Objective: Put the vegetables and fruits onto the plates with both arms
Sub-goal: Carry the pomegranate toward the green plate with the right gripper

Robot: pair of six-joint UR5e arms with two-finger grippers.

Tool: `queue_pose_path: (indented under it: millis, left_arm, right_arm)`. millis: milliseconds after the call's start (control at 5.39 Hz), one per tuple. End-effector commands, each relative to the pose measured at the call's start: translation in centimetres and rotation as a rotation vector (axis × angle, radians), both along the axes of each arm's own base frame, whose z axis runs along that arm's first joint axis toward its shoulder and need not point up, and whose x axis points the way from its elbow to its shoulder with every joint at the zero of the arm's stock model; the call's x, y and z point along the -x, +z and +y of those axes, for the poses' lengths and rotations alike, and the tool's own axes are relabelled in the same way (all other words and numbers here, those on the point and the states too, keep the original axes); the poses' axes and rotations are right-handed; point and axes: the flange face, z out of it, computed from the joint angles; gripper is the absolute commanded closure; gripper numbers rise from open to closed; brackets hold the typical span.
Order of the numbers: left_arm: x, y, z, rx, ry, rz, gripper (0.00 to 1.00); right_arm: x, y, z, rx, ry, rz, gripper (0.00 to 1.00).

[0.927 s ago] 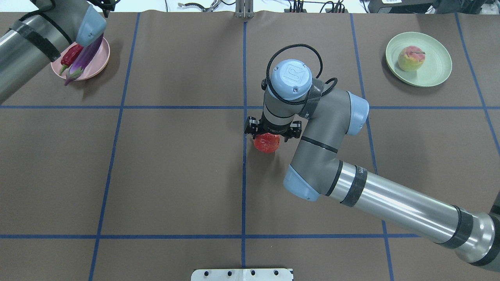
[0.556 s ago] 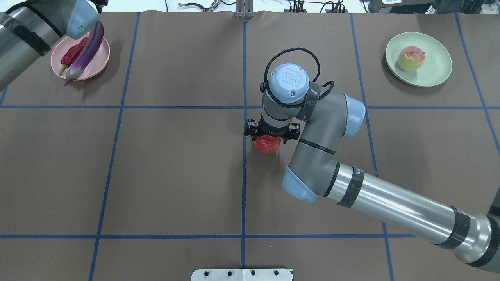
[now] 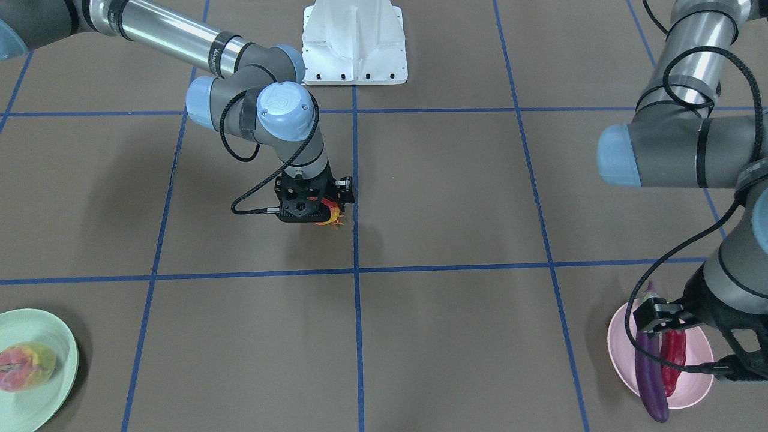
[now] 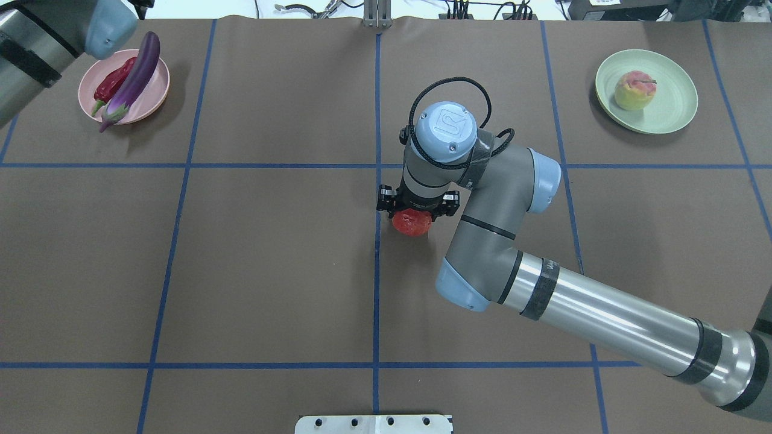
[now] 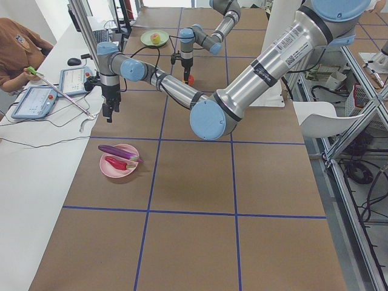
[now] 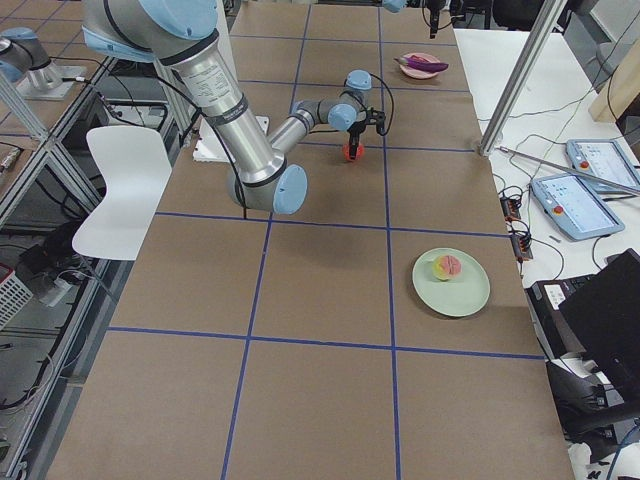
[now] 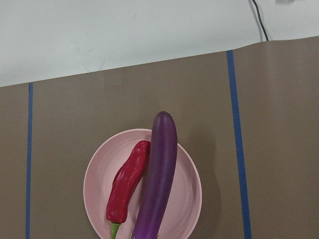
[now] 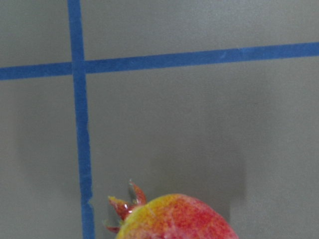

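The left arm (image 4: 36, 42) had drawn off the pink plate (image 4: 152, 97); the right gripper's (image 4: 414, 213) jaws, grip unclear, needed centring astride the pomegranate (image 4: 412, 223).

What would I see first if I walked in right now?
First, the big grey right arm reaching to the middle of the table, its gripper right over a round red-orange pomegranate-like toy fruit. Next, the bright colours on the far side. A long purple eggplant and a red chili pepper lie on the pale pink plate on the robot's left, and a pink-yellow peach sits on the mint green plate on its right.
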Motion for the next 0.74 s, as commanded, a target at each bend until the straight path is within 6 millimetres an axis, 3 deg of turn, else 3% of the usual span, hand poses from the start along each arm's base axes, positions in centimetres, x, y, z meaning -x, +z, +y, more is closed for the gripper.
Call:
queue_pose_path:
  millis: [0,185,371,556]
  left_arm:
    - [3.5,1.8,4.0,-0.04,0.083,0.032,0.0]
    - [5.2,3.4,7.6,-0.05,0.095,0.086,0.0]
    - [7.4,7.3,13.5,-0.153,0.194,0.076,0.0]
    - [8.5,9.0,16.5,-0.162,0.205,0.074,0.0]
  right_arm:
    - [-3.0,-3.8,0.5,0.003,0.064,-0.095,1.0]
    - [-4.3,-4.3,-0.1,-0.002,0.08,-0.103,1.0]
    - [-7.1,-4.9,-1.9,-0.001,0.116,-0.108,1.0]
    - [-10.3,-4.5,-3.4,0.004,0.147,-0.078,1.0]
